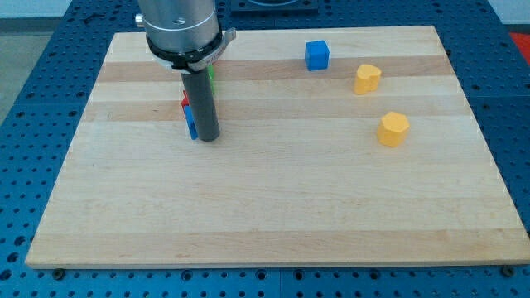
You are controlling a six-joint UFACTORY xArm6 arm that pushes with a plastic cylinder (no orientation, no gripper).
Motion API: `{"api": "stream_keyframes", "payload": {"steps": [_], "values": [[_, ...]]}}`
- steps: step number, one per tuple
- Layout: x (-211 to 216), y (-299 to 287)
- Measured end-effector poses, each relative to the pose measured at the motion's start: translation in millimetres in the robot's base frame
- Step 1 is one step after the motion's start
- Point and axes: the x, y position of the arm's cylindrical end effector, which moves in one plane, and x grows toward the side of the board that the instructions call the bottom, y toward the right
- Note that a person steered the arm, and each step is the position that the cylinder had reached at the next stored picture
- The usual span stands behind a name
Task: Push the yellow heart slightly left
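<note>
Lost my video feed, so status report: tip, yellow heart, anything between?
My tip left of centre, against a partly hidden blue block. Yellow heart far right, untouched. Nothing between; blue cube sits above that line.

blue cube [316,55] near wooden board's [273,215] top edge. yellow hexagonal block [394,129] at right. red [185,101], green [211,76], blue [190,122] blocks partly hidden.

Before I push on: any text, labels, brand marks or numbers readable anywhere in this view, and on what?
None readable.
Blue cube, two yellow blocks: plain faces, no marks.
Red, green and blue blocks beside the rod: mostly hidden, nothing legible.
Wooden board: only grain.
Rod and my tip: no lettering shows.
</note>
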Motion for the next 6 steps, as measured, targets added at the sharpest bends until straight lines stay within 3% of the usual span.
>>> {"api": "stream_keyframes", "payload": {"steps": [2,3,4,6], "values": [[11.5,22.0],[20.1,69.2],[-12.3,94.5],[-27.8,204.0]]}}
